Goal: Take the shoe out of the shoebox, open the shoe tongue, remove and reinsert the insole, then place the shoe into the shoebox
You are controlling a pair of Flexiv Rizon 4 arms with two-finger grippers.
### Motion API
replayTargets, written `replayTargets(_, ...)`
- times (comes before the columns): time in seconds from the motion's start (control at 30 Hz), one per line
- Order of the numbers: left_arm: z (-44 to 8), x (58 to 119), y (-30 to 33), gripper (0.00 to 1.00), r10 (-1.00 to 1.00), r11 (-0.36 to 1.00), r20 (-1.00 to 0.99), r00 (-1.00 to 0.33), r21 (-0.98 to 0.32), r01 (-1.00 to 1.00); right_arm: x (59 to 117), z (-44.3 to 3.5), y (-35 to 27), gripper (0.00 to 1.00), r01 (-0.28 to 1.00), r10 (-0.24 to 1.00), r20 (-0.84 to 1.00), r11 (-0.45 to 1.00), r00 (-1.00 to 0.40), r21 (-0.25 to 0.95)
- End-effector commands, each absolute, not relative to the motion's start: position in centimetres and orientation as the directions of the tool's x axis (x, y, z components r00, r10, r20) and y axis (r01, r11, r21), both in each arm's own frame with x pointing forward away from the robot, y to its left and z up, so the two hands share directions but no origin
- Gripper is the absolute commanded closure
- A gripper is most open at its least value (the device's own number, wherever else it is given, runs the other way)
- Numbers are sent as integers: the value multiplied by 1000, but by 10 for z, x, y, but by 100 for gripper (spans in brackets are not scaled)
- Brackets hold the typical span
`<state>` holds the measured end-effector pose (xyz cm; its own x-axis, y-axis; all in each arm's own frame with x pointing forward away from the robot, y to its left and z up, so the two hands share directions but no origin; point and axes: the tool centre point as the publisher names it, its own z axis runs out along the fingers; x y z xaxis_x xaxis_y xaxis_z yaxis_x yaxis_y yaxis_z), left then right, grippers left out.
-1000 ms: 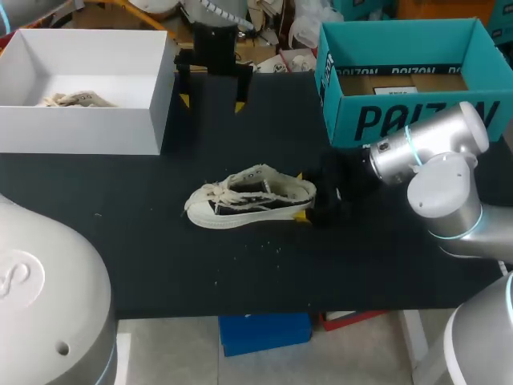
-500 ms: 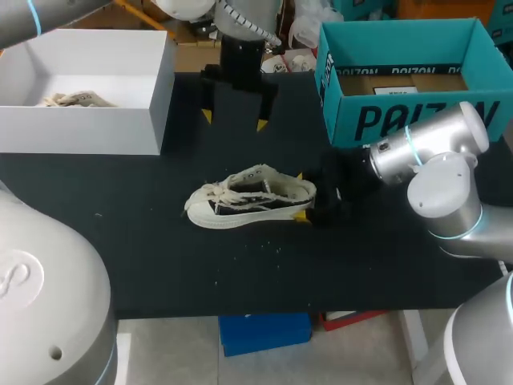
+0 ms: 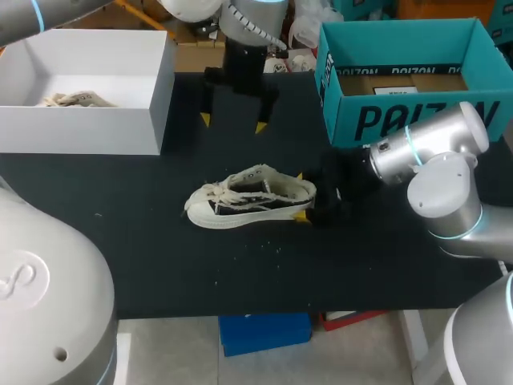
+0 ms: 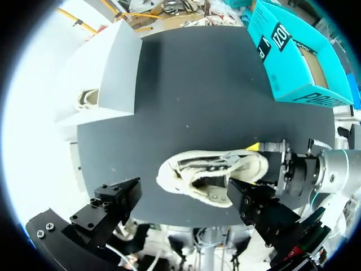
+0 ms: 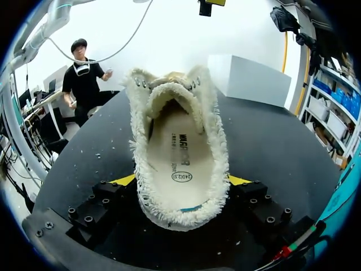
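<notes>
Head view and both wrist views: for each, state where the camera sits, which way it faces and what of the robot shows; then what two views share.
Head view: fixed above and behind, looking down on the table; left end effector beyond the sneaker, right end effector at its heel.
Left wrist view: on that wrist, looking down on the sneaker past the left end effector.
Right wrist view: on that wrist, facing along the sneaker, heel clasped by the right end effector.
Shared: all show the sneaker.
</notes>
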<state>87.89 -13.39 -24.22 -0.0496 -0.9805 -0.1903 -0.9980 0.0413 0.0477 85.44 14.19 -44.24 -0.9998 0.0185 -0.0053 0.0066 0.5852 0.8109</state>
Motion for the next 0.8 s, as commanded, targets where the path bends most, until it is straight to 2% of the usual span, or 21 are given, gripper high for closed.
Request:
replayTargets(0.03, -250, 863, -139, 0, -978, 12, -207, -21, 45, -999, 855, -443, 144, 100, 8, 20, -5, 587, -1000, 810)
replayTargets(0.4, -284, 816, -151, 0, -975, 31, -219, -50, 89, -996, 855, -443, 144, 100, 8, 20, -5, 587, -1000, 810)
replayTargets(0.8, -317, 824, -173, 0, -948, 48, -308, -84, 122, -991, 855, -443, 144, 100, 8, 20, -5, 587, -1000, 810)
